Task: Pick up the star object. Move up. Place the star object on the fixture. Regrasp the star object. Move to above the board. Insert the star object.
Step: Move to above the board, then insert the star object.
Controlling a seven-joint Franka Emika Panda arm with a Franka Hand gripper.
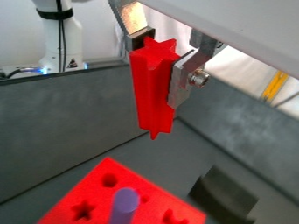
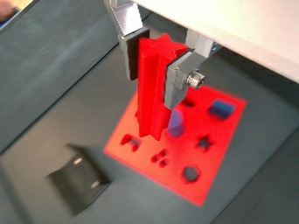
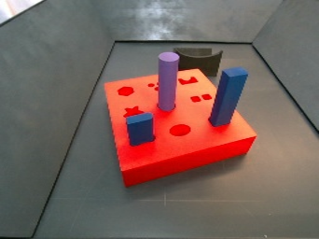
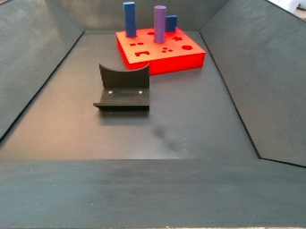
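In both wrist views the gripper (image 1: 156, 54) is clenched on the star object (image 1: 151, 92), which hangs upright, clear above the board (image 2: 222, 140), with open grey floor (image 4: 180, 125) between the board and the fixture (image 4: 123, 88).

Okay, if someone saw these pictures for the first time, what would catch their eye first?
Probably the bright red star object, held upright in the gripper high above the floor. Next, the red board with a purple cylinder and two blue pegs standing in it, and the dark fixture nearby.
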